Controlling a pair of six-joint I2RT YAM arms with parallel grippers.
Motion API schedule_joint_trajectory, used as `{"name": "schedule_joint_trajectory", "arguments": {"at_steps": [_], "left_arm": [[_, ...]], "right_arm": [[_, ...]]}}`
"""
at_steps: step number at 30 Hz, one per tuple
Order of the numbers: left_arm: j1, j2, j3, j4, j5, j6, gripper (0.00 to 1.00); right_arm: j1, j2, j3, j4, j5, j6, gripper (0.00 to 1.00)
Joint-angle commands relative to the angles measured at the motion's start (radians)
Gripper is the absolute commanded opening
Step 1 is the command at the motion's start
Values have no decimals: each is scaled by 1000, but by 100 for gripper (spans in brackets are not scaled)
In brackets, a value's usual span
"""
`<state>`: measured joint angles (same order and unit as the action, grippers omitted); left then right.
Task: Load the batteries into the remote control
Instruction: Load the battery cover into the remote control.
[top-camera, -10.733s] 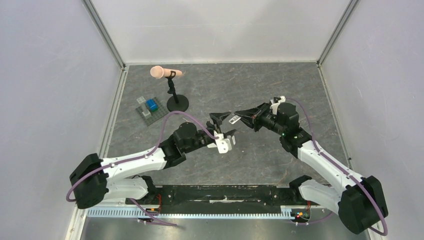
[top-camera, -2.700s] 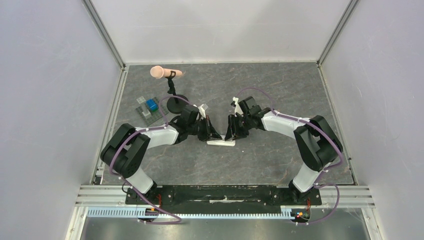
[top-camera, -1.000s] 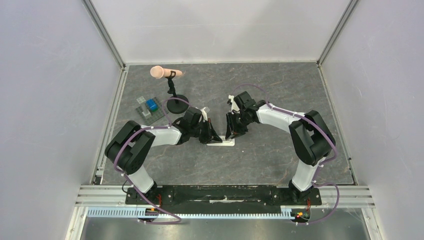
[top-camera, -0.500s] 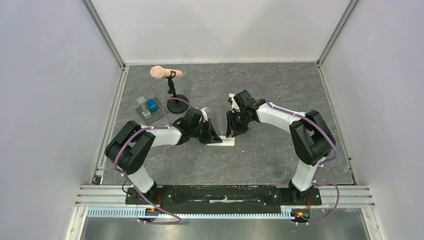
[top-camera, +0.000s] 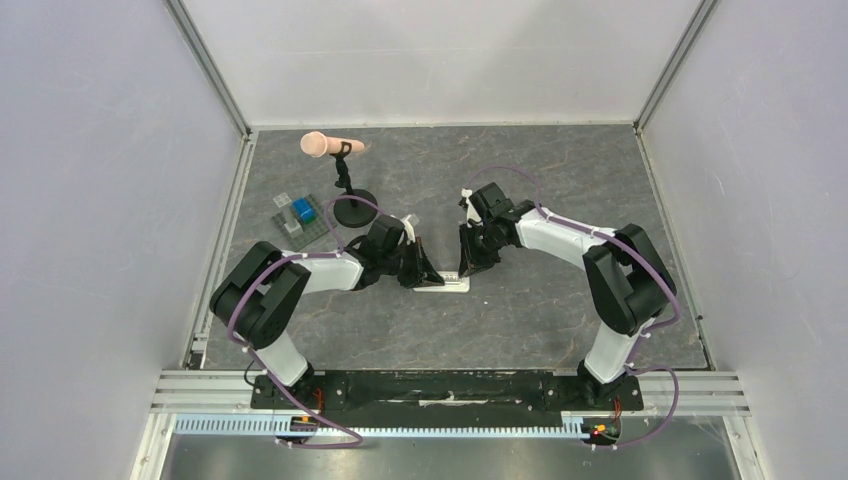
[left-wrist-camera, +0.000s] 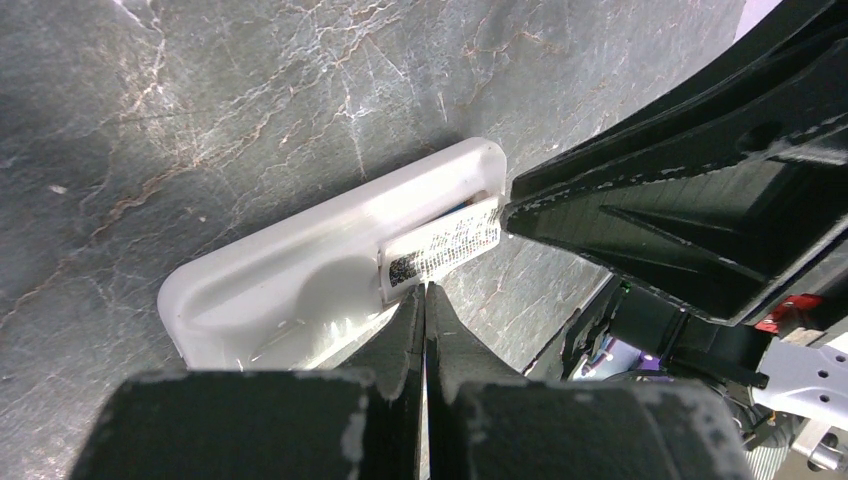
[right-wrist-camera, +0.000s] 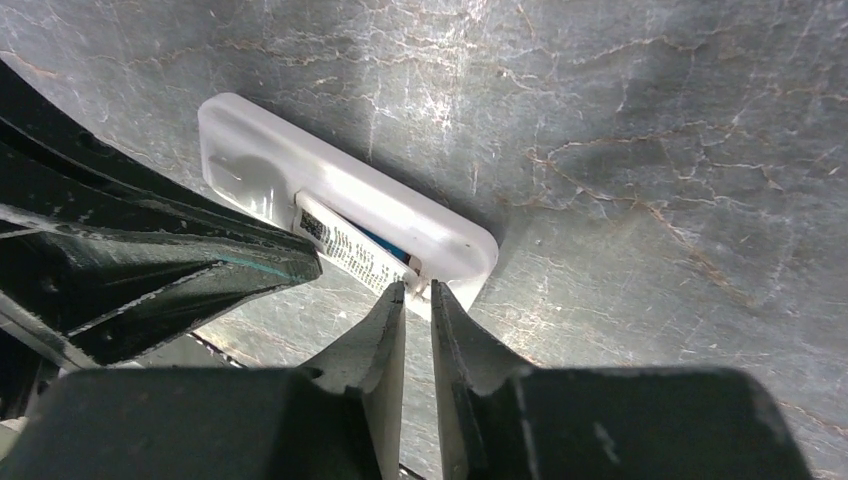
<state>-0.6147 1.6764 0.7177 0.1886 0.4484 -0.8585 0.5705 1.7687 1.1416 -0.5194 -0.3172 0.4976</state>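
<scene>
The remote is seen lying back-up on the worktop, directly below and between the two tools, which are lowered onto it from opposite ends. In the wrist views a labelled cover is seen over the battery bay, and a sliver of blue is glimpsed in the slot at its far edge, which is taken to be the blue battery already seated inside. The grey battery cannot be made out in any view; it is judged to be inside as well, but this cannot be confirmed. The left tool is clenched, its fingertips pressed together with no gap and set at the near long edge of the remote, just under the cover; nothing is seen held between them. The right tool is nearly clenched, a narrow gap being left between its tips, which are set against the edge of the remote at the cover's end; whether anything is pinched there cannot be told. The loading itself is judged to be largely done. What is left appears to be the seating of the cover flush over the bay and the withdrawal of both tools.
</scene>
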Motion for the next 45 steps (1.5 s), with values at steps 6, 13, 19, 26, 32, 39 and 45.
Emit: {"name": "schedule_joint_trajectory", "arguments": {"at_steps": [6,13,19,26,32,39,45], "left_arm": [[-1,16,-19,-54,-86,48,2],[0,15,-11,-53,-82,49,2],[1,15,-9,-10,-47,27,2],[5,14,-25,129,-3,-37,9],[7,23,-53,227,1,-55,14],[7,16,-71,275,-13,-61,14],[8,-61,-96,303,-70,-51,20]], "right_arm": [[11,-26,-54,61,-46,60,17],[11,-27,-96,123,-67,113,3],[11,-22,-119,156,-73,153,0],[10,-29,-180,206,-79,190,0],[12,-72,-239,307,-70,192,0],[14,-99,-226,341,-74,168,0],[13,-51,-152,233,-109,183,0]]}}
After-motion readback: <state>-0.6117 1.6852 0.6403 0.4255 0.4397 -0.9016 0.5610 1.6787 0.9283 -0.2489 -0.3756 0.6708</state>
